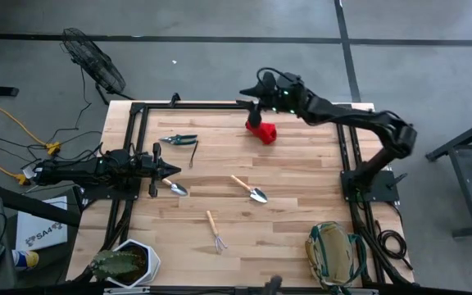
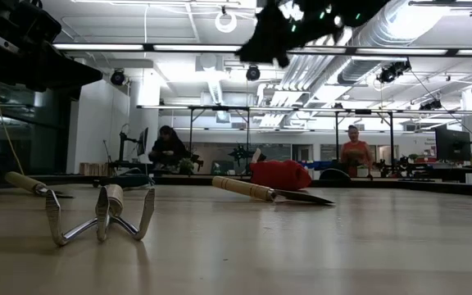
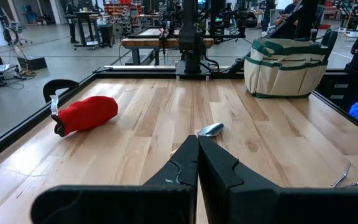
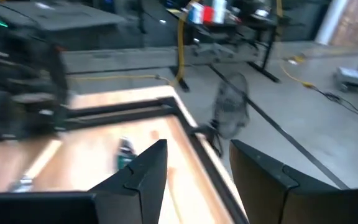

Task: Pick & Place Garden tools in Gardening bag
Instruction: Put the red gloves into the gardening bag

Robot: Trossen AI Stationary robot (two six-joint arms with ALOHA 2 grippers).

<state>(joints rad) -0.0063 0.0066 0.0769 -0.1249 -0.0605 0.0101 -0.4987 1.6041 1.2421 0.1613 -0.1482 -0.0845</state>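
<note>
So the desk (image 1: 301, 176) is a big wooden slab with a black frame around it, and nothing's in the bag yet. The bag (image 1: 332, 255) sits at the near right corner, all by itself. A plant (image 1: 126, 263) in a white pot is at the near left corner.

Right arm is stretched across the far edge, its pincer (image 1: 262, 88) up in the air just above the red lump (image 1: 261, 130), fingers apart with nothing between them. Left arm is parked along the left edge, its pincer (image 1: 169, 171) shut tight and empty, tip pointing at one trowel (image 1: 176, 189) lying just beside it.

Tools are scattered all over: the shears (image 1: 178, 140) lie far left, near the left arm. A second trowel (image 1: 249, 188) lies mid-desk, blade toward the bag. The rake (image 1: 215, 231) lies closer to the near edge, prongs curled, well apart from everything else.

The red lump is resting on the desk, not touched by anything as far as I can tell.
</note>
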